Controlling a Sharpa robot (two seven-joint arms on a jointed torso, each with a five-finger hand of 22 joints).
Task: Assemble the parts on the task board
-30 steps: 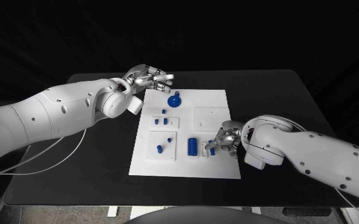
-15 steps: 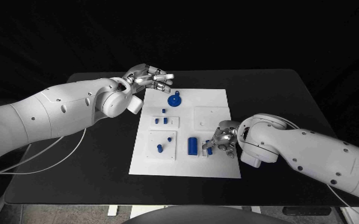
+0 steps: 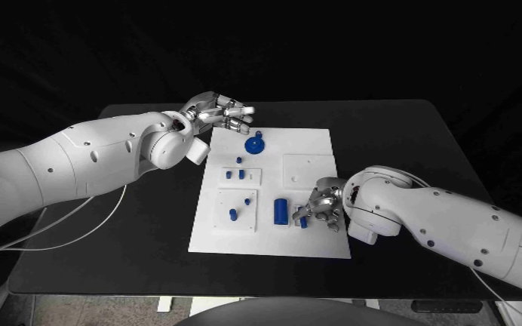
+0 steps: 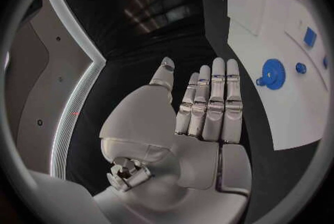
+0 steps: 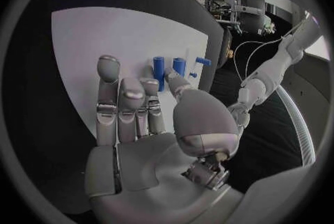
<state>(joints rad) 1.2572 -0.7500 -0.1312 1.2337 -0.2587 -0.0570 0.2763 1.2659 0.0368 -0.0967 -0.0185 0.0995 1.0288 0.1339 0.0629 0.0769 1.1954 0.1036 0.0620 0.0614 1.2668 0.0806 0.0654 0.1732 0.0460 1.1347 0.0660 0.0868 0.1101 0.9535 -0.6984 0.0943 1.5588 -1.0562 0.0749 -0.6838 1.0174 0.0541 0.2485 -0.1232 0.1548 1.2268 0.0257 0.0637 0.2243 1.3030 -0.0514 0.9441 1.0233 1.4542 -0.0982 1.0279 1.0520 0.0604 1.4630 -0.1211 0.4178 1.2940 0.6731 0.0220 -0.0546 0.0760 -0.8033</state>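
Right hand (image 3: 322, 209) sits over the near right part of the white board (image 3: 310, 145), fingers spread and holding a small blue peg, fingertips just beside the blue cylinder (image 3: 280, 210) at roughly 5 o'clock on the board. Left hand (image 3: 218, 112) hovers off the board's far left corner, at about 11 o'clock, fingers straight and side by side, empty.

Step in hand, as judged: placing the held blue peg in the white holder beside the blue cylinder. To do it well, keep hold of the peg, line it up with the holder, lower it in, and keep the neighbouring cylinder clear so it is not knocked over.

View differences: the right wrist view shows the cylinder (image 5: 159, 72) standing just past the fingertips (image 5: 108, 66) and the held peg, with a gap between cylinder and peg; the head view shows this gap too. The left wrist view shows the blue gear (image 4: 273, 74) lying on the board well apart from the left hand (image 4: 202, 118), with its toothed rim plain to see.
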